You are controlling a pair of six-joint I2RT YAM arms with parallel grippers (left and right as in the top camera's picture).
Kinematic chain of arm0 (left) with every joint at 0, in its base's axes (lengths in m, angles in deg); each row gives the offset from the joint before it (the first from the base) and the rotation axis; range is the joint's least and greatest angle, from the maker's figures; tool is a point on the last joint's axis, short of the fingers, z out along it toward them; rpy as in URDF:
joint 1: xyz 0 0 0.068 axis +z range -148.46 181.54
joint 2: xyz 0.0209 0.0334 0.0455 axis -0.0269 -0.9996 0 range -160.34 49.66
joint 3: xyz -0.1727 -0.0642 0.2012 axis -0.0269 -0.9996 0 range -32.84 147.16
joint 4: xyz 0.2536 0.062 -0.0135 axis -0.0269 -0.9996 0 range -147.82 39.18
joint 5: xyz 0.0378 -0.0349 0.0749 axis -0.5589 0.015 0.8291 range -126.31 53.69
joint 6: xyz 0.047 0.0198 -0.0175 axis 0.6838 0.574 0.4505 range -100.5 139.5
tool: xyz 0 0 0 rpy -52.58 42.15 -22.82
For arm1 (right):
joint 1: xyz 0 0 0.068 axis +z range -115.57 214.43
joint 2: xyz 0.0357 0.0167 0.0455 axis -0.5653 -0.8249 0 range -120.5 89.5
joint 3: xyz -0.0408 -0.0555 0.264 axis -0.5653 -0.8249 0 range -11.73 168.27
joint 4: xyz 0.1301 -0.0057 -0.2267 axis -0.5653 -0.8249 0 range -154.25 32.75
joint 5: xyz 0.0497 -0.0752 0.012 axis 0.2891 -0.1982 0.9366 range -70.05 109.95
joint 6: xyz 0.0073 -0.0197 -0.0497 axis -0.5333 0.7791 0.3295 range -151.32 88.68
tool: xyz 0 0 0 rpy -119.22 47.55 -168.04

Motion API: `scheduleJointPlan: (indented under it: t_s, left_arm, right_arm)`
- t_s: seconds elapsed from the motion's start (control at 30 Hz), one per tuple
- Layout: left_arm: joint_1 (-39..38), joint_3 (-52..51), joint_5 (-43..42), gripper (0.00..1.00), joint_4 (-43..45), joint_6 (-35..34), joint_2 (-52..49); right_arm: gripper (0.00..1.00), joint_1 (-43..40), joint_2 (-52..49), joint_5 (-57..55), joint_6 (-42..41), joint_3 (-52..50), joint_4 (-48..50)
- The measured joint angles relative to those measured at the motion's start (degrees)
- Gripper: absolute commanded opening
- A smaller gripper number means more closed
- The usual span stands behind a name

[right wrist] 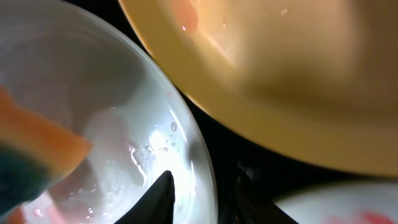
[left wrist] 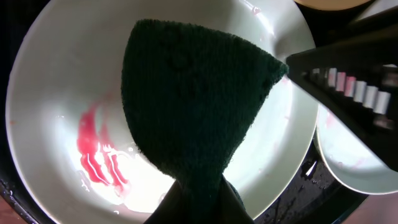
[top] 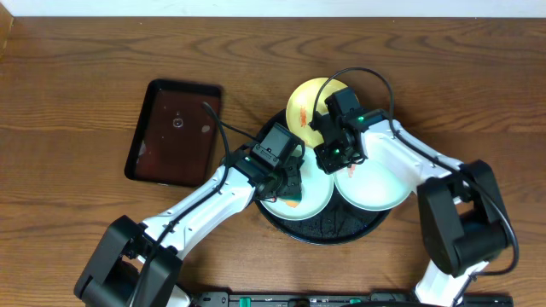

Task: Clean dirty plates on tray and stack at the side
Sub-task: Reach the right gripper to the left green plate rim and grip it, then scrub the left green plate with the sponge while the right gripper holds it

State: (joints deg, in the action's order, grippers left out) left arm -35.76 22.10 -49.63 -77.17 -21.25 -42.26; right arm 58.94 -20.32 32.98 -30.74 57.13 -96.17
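- Sponge (left wrist: 193, 118), dark green face up, hangs right under the left gripper (top: 288, 183). It fills about a quarter of the left wrist view, and the gripper looks clenched on it, though the fingers themselves are hidden.
- Mint plate (left wrist: 56, 74) lies directly below the sponge. A red smear (left wrist: 96, 152) sits on the plate floor just off the sponge's edge, unwiped, and the rest of the floor looks wet and mostly clean.
- Right gripper (right wrist: 207, 193) has one finger inside this plate's rim and one outside. I read that as a pinch on the rim to steady the plate.
- Second mint plate (left wrist: 354, 165) lies just beyond the right gripper, near the first plate, with faint pink marks, so it is not cleaned.
- Yellow plate (right wrist: 280, 74) sits ahead of the right gripper's fingertips, just past the held rim. It has an orange patch near its edge and looks untouched.
- All three plates are on or over the black tray (top: 328, 232), and the yellow one overhangs its far rim.
- No stack is started, and there is no plate off to either side of the grippers.
- Brown tray (top: 162, 153) is well out past the left gripper, with no plate on it.
- Progress is early: the first plate is mid-wipe, two more need wiping, then all three need stacking.
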Motion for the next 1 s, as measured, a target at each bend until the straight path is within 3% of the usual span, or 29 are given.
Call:
scheduleJointPlan:
  t_s: [0.2, 0.33, 0.57, 0.6, 0.67, 0.77, 0.83, 0.97, 1.0]
  left_arm:
    - [0.0, 0.0, 0.2, 0.10, 3.4, -2.4, 0.0]
    - [0.0, 0.0, 1.7, 0.14, 3.9, -4.1, 0.0]
    - [0.0, 0.0, 2.4, 0.13, 4.1, -6.2, 0.0]
    - [0.0, 0.0, 2.4, 0.15, 4.2, -6.4, 0.0]
    - [-0.1, 0.0, 2.6, 0.31, 4.3, -7.0, -0.3]
    - [-1.2, 0.0, 2.8, 0.36, 5.6, -7.5, -3.7]
    - [-1.6, 0.0, 3.0, 0.46, 6.1, -7.6, -5.5]
    - [-1.6, 0.0, 3.0, 0.46, 6.9, -5.3, -7.3]
    - [-1.6, 0.0, 3.0, 0.40, 7.0, -4.1, -7.3]
  right_arm:
    - [0.21, 0.0, -1.2, -0.2, 0.1, 0.3, 0.0]
    - [0.13, 0.0, -1.2, -0.3, 0.0, 0.3, -0.1]
    - [0.11, 0.0, -1.3, -0.3, -0.5, 0.3, -0.1]
    - [0.11, 0.0, -1.3, -0.3, -0.5, 0.3, -0.1]
    - [0.11, 0.0, -1.3, -0.3, -0.5, 0.3, -0.1]
    - [0.11, 0.0, -1.3, -0.4, -1.0, 0.3, -0.1]
    - [0.12, 0.0, -1.3, -0.4, -1.0, 0.3, -0.1]
    - [0.12, 0.0, -1.3, -0.4, -1.0, 0.4, -0.1]
    - [0.12, 0.0, -1.3, -0.4, -1.1, 0.4, -0.1]
